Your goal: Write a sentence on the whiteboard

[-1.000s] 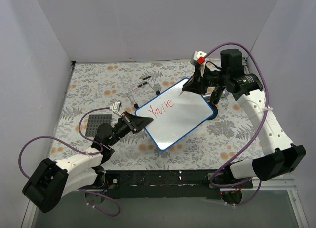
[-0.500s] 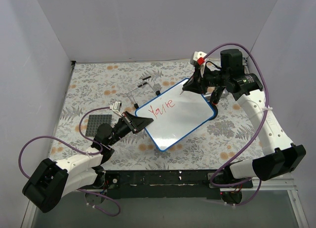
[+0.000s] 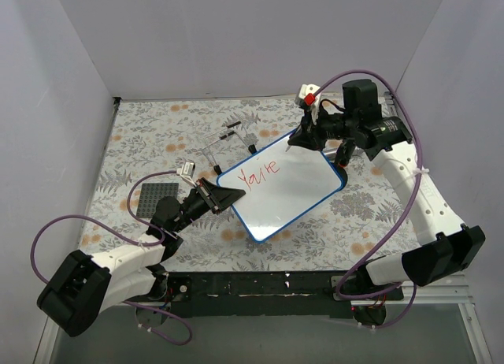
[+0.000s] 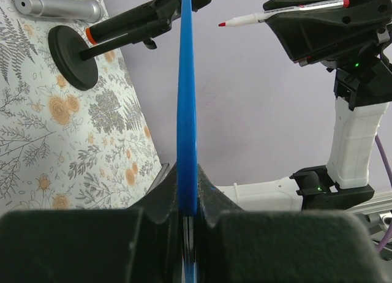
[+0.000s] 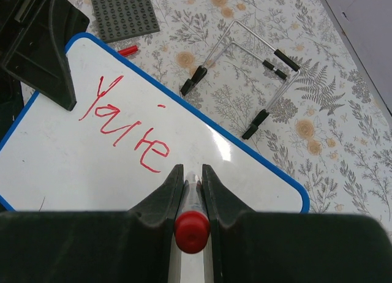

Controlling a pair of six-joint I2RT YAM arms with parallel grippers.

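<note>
The whiteboard (image 3: 293, 192), white with a blue rim, is held tilted above the table. It carries the sentence (image 3: 260, 173) as one red word, "You're", also in the right wrist view (image 5: 125, 127). My left gripper (image 3: 224, 197) is shut on the board's left corner; the left wrist view shows the rim (image 4: 187, 99) edge-on between its fingers. My right gripper (image 3: 304, 135) is shut on a red marker (image 5: 192, 229). Its tip (image 4: 222, 24) hangs just off the board, right of the word.
A wire stand (image 3: 228, 143) lies behind the board. A dark grey studded plate (image 3: 155, 199) sits at the left. A black round-based holder (image 3: 341, 173) stands under the board's right corner. A small red piece (image 5: 128, 50) lies near the plate. White walls enclose the table.
My right gripper has shifted a little left with the marker. The board's far edge has barely moved. The red word is unchanged, and the left gripper holds still.
</note>
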